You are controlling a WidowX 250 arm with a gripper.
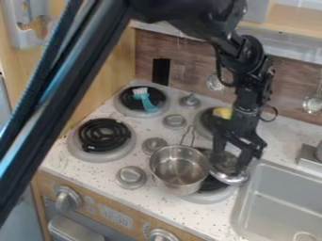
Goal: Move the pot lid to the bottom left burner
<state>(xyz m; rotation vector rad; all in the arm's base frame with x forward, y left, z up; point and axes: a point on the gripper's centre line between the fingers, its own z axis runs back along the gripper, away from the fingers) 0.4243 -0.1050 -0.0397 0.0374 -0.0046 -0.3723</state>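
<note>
The black gripper (pixel 232 157) hangs low at the right side of the stove, directly over the silver pot lid (pixel 231 179). The lid lies just right of the metal pot, above the front right burner (pixel 211 196), and its top is largely hidden behind the gripper. Whether the gripper holds it cannot be made out. At the front left, the bottom left burner (pixel 104 135) shows its black coil with nothing on it.
A metal pot (pixel 179 169) overlaps the front right burner, its handle toward the back. A blue brush (pixel 146 100) lies on the back left burner. Something yellow (pixel 222 113) is at the back right burner. Metal knobs (pixel 131 177) stand between burners; a sink (pixel 283 202) is at right.
</note>
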